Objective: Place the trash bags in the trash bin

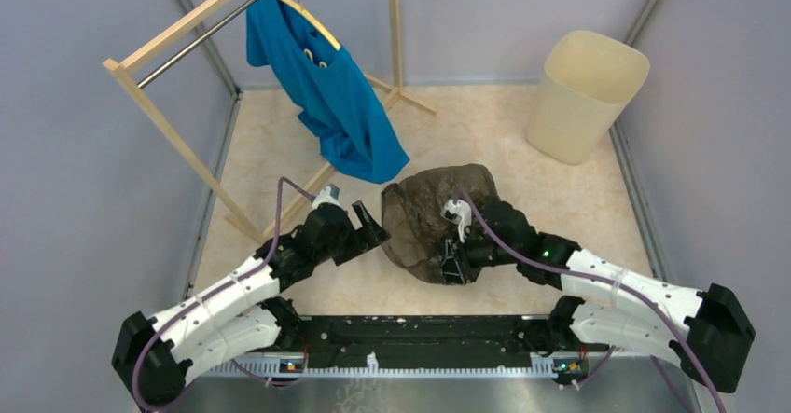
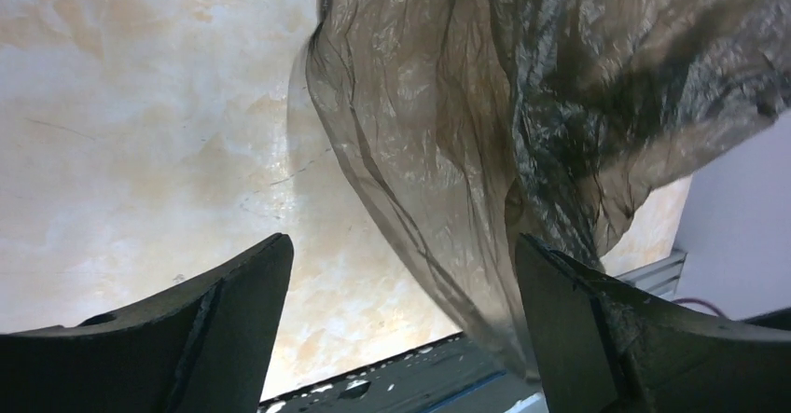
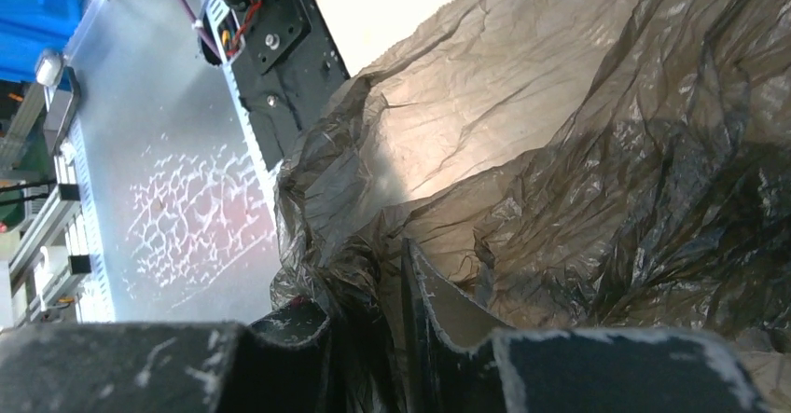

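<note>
Dark glossy bag (image 1: 437, 219) crumpled on the middle of the table (image 1: 532, 185), between both grippers, right gripper (image 3: 368, 292) clenched on a fold of it, left gripper (image 2: 401, 245) spread wide with the bag's edge hanging between the jaws, ungripped, bin (image 1: 586, 96) upright at the far right corner, well apart, blue shirt (image 1: 340, 110) on a rack (image 1: 163, 105) at the far left.

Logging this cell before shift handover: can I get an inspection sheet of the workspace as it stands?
Surface: beige marbled tabletop, faint hairline marks.
Job's things: trash bag bunched mid-table, not in the bin; trash bin upright, far right corner.
Clutter: blue shirt hanging on wooden clothes rack, far left.
Grippers: left gripper open at the bag's left edge; right gripper shut on a bag fold.
Cables: purple cable along each arm, no snag seen.
Surroundings: grey walls all round.
</note>
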Controlling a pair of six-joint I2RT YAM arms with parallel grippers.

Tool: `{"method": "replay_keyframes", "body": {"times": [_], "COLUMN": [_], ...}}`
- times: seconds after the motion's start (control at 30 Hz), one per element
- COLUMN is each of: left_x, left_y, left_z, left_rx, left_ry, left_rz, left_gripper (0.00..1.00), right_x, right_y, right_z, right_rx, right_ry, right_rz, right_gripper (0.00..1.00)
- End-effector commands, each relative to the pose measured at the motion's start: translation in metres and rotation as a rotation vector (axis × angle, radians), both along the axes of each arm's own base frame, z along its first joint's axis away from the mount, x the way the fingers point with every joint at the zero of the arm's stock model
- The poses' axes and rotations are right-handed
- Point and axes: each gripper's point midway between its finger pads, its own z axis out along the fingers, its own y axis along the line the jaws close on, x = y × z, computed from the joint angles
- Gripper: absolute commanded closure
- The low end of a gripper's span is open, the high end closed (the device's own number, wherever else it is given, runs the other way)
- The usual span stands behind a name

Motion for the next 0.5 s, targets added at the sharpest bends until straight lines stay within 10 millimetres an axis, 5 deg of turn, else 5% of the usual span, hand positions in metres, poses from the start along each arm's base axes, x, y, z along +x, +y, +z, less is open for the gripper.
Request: {"method": "replay_keyframes", "body": {"times": [0.0,0.17,0.47], "left_x": [0.012,-0.002,-0.008], "left_y": [-0.016,-0.025,-0.062], "left_z": [-0.005,-0.045,-0.063], "left_rx": [-0.101,-0.193,-0.349], "left_ry": [0.084,0.279,0.386], "left_rz": [0.103,0.194,0.108], "left_gripper": [0.08,0.12,0.3], "right_x": [-0.001,0.005,0.0], "right_y": [0.006,0.007,0.011], "right_z": [0.015,0.027,0.031], "right_rx": [0.079,0.116,0.156], "right_ry": [-0.048,-0.08,-0.065], "right_rz": [0.003,-0.028,-0.01], "right_gripper": [0.8,0.8,0.8]}}
